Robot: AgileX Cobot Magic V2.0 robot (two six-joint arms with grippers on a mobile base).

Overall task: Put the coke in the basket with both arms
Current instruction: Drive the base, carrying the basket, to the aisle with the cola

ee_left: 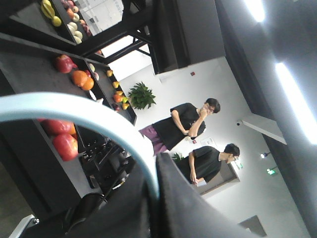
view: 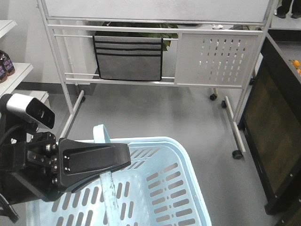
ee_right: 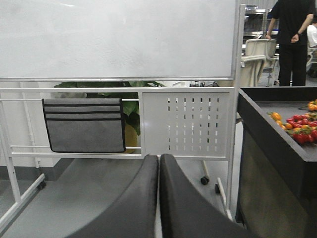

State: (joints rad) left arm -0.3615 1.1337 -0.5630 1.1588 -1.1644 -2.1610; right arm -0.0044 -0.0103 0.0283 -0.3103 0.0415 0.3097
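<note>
At the far left of the front view, dark bottles [view: 4,63] are being displayed on a white shelf [view: 19,71]. Just right of them, the left gripper [view: 120,159] is being held over the near left part of the light blue basket [view: 150,141], with a silver-topped camera block [view: 29,109] above it. The flat handle [view: 111,195] is being clamped between its jaws. In the left wrist view, the pale arc of that handle [ee_left: 99,111] is being pinched where the two black jaws of the left gripper [ee_left: 157,188] meet. The basket is being shown low in the front view, over grey floor; what is supporting it cannot be told.

Behind the basket, a grey fabric pocket [view: 128,57] is being hung on a white wheeled stand [view: 155,84], beside a slotted panel [view: 218,56]. At the right edge, a dark counter [view: 277,132] is being shown.

In the right wrist view, the right gripper [ee_right: 159,163] is being pointed at the same stand, its jaws being pressed flat together with nothing between them.
</note>
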